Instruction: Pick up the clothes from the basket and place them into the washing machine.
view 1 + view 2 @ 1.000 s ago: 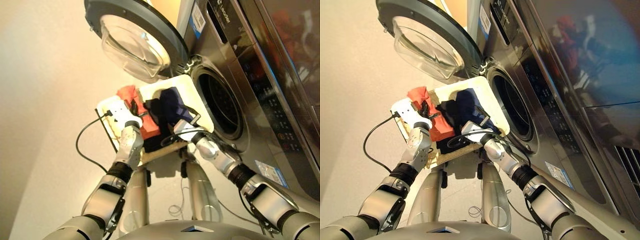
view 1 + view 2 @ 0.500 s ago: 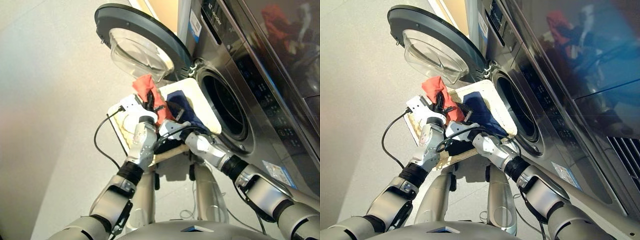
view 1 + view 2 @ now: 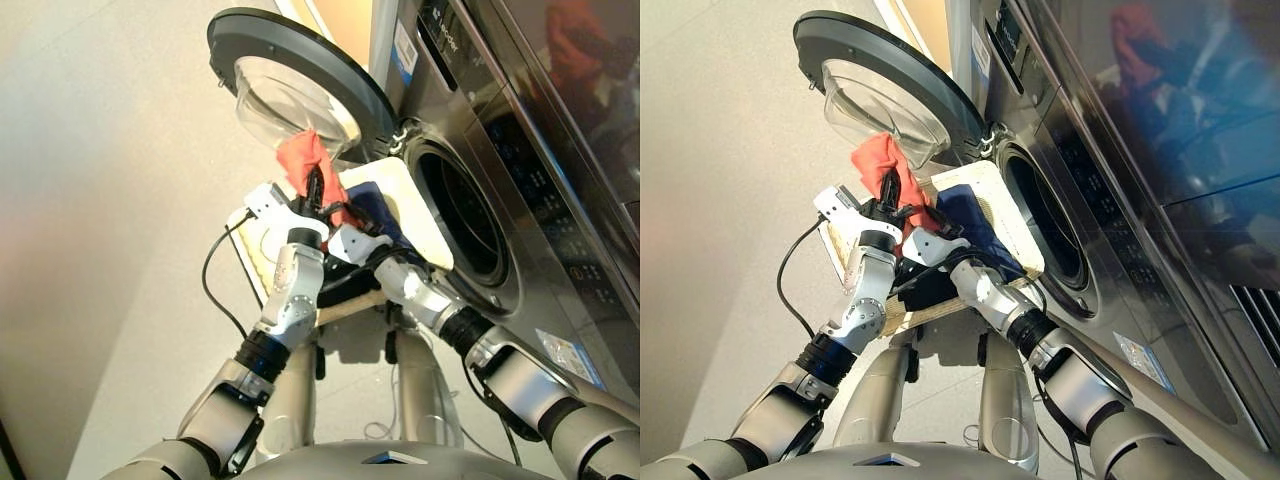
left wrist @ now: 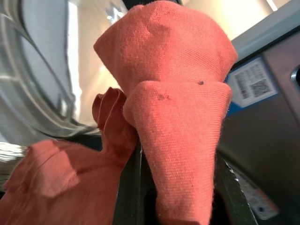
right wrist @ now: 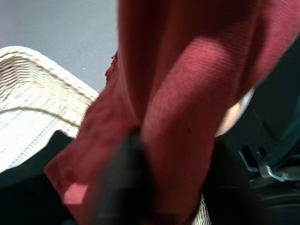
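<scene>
The left gripper (image 3: pixel 316 190) clenched the red garment (image 3: pixel 303 158), raised higher than before toward the door (image 3: pixel 300 80) at 12 o'clock. The right gripper (image 5: pixel 136 187) gripped its lower end.

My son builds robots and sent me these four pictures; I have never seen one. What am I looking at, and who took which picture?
It is a two-armed robot loading laundry. Two pictures come from cameras on its head, looking down over its arms; two come from cameras on its wrists. The left gripper has its jaws shut on a red garment, lifted above the basket. The right gripper reaches in beside it; red cloth fills its wrist picture too. A navy garment and a black garment lie in the basket. The washing machine stands open, its door swung out.
</scene>
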